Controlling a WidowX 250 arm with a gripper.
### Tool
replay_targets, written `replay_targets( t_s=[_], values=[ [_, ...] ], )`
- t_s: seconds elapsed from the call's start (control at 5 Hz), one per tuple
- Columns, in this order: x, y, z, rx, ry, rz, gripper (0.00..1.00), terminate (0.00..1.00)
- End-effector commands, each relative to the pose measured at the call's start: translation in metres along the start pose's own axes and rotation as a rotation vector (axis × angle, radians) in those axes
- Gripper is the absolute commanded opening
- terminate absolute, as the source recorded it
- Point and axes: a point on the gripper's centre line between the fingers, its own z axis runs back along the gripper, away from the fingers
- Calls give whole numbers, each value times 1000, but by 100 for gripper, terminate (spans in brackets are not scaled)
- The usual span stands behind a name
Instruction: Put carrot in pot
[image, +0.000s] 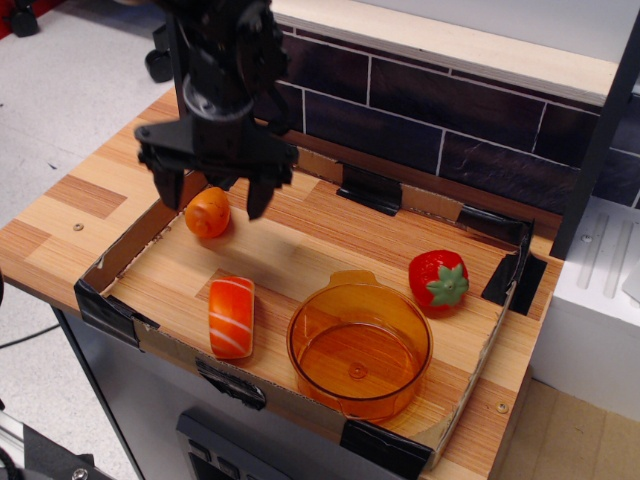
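The carrot (207, 213), a small smooth orange egg-shaped toy, lies at the far left of the cardboard tray. My black gripper (213, 199) hangs over it, open, with one finger on each side of it and the fingertips level with its top. The gripper holds nothing. The pot (359, 350), a wide shallow amber-orange bowl with a small tab handle on its far rim, stands empty at the front right of the tray, well away from the gripper.
An orange-and-white striped block (231, 317) lies at the front left, left of the pot. A red strawberry (438, 279) with green leaves sits behind the pot on the right. The low cardboard tray wall (130, 245) with black tape rings everything. A dark tiled back wall (440, 120) stands behind.
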Motion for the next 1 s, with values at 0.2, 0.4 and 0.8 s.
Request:
replay_targets(
  t_s=[0.2,0.4,0.8],
  values=[
    [9,-1,-18,-46,-45,77,100,0],
    [12,-3,-27,-42,-52,80,100,0],
    [15,-4,-33,-58,-50,111,0,0]
  ],
)
